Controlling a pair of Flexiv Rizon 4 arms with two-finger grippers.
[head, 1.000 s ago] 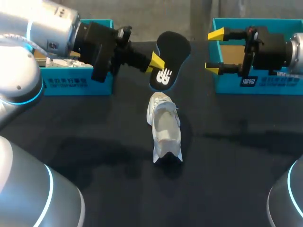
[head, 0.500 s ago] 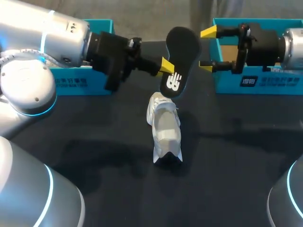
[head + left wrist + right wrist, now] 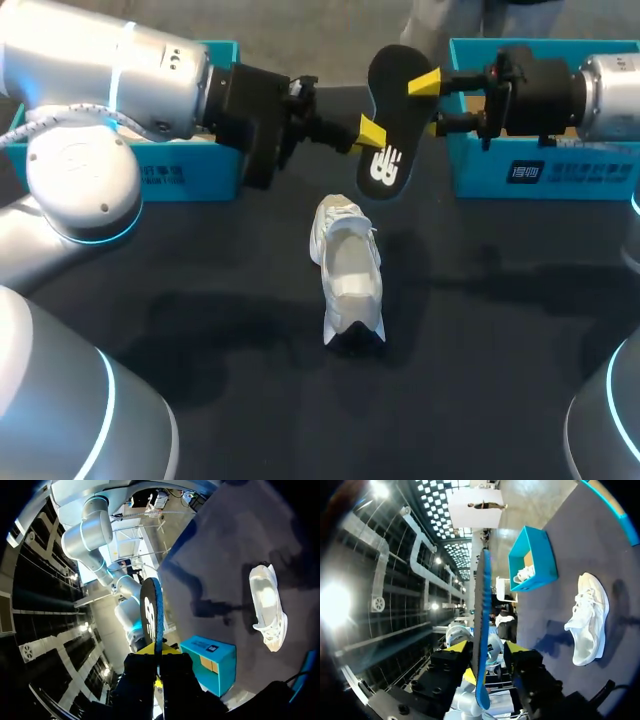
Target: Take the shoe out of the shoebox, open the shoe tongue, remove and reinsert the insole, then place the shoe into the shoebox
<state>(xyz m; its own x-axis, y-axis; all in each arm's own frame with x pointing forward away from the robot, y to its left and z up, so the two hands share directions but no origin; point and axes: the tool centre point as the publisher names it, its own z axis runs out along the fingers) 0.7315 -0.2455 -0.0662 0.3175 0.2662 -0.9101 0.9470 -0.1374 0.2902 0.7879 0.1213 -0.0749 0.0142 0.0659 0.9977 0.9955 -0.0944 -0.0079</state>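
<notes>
Insole (image 3: pixel 390 105) in left gripper (image 3: pixel 374 132), above shoe (image 3: pixel 347 268)

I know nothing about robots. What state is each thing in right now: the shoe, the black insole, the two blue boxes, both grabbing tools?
Insole: out of the shoe, held on edge in the air.
Shoe: standing on its sole on the table, nothing holding it.
Left tool: shut on the insole.
Right tool: open, one finger on each side of the insole.
Left box: open, second white shoe inside.
Right box: open, no shoe showing inside.
</notes>
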